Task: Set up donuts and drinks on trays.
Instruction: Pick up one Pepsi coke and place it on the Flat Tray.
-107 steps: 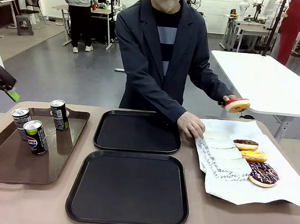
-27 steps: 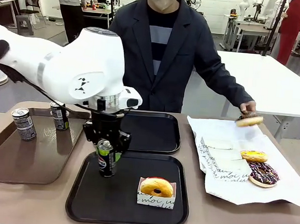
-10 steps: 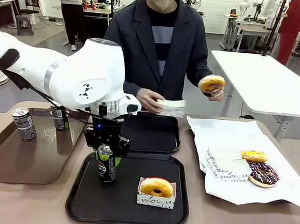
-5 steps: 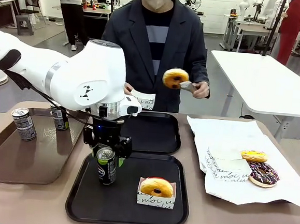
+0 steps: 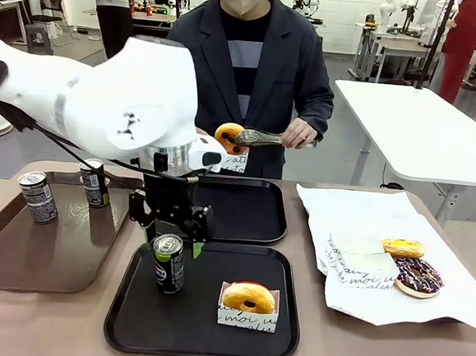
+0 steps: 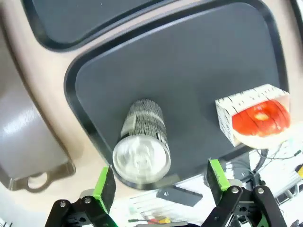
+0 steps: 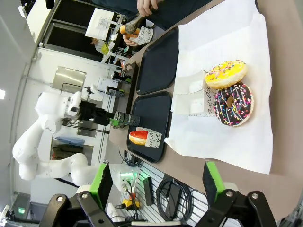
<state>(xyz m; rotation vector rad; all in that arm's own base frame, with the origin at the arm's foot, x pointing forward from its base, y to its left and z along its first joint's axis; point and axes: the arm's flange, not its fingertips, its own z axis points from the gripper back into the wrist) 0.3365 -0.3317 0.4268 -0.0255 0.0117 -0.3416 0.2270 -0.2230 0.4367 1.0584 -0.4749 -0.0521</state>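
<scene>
We find the left gripper [image 6: 161, 178] spread and empty above the can [image 6: 142, 142] on the near tray [image 6: 213, 61]. We judge the can light, rigid and slick: grasp mid-body.

Near tray [image 5: 201, 333]: at the table's front edge, in the middle.
Far tray [image 5: 243, 215]: just behind the near tray.
Can [image 5: 168, 265]: upright on the near tray, in its left part.
Boxed donut [image 5: 248, 299]: on the near tray, right of the can.
Left gripper [image 5: 172, 237]: above the can, apart from it.
Side tray [image 5: 33, 261]: left of both trays; second can [image 5: 37, 198] and third can [image 5: 94, 183] stand at its back.
Paper sheet [image 5: 451, 302]: right of the trays; rear donut [image 5: 403, 248] lies on it, front donut [image 5: 416, 277] just before that one, also on the sheet.
Held donut [image 5: 227, 136]: in the person's tongs [image 5: 262, 137], above the far tray's back rim.
</scene>
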